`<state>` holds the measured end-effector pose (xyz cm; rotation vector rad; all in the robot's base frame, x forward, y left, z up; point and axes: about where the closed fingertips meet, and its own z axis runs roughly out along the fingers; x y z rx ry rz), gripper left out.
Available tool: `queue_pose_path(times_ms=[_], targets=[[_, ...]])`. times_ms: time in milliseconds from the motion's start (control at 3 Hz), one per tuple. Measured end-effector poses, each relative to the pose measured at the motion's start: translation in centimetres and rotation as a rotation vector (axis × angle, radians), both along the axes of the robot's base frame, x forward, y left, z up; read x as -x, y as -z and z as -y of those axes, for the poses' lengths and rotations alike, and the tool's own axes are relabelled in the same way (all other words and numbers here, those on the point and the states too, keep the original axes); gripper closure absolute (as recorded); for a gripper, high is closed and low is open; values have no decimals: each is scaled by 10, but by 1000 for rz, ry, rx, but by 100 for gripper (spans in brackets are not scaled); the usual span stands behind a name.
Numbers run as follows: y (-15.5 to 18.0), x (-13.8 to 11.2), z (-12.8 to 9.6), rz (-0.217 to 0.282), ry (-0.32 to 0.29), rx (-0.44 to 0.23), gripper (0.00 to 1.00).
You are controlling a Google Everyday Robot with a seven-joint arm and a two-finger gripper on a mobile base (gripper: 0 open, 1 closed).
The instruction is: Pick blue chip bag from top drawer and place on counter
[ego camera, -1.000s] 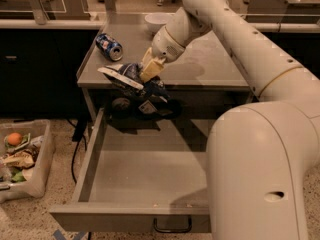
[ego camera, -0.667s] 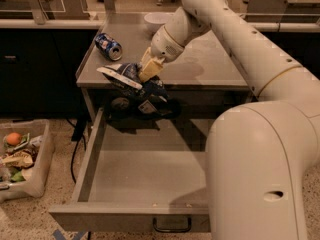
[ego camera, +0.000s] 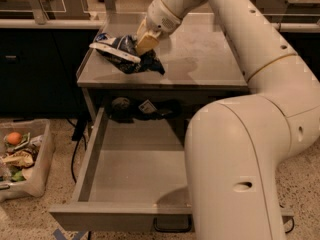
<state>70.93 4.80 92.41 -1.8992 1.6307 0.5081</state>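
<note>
The blue chip bag (ego camera: 124,55), crumpled dark blue foil with a white edge strip, hangs over the left part of the counter (ego camera: 205,59). My gripper (ego camera: 144,42) is shut on the bag's upper right side and holds it just above or on the counter top; I cannot tell which. The top drawer (ego camera: 132,171) stands pulled wide open below the counter, its pull handle (ego camera: 172,227) at the front. The arm reaches in from the lower right.
Dark objects (ego camera: 145,109) lie at the back of the drawer under the counter edge. A clear bin of scraps (ego camera: 20,156) stands on the floor at left. My large white arm body (ego camera: 235,174) covers the drawer's right side.
My gripper has lifted the chip bag from the counter's front edge, above the drawer's back, up and onto the left part of the counter.
</note>
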Motion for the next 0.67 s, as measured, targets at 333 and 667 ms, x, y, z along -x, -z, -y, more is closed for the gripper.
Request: queue_pose_path(times_ms=[333,667], targets=[[-40,-16,-2,91,27,-1,100],[-10,-54,22,130,103,94,100]])
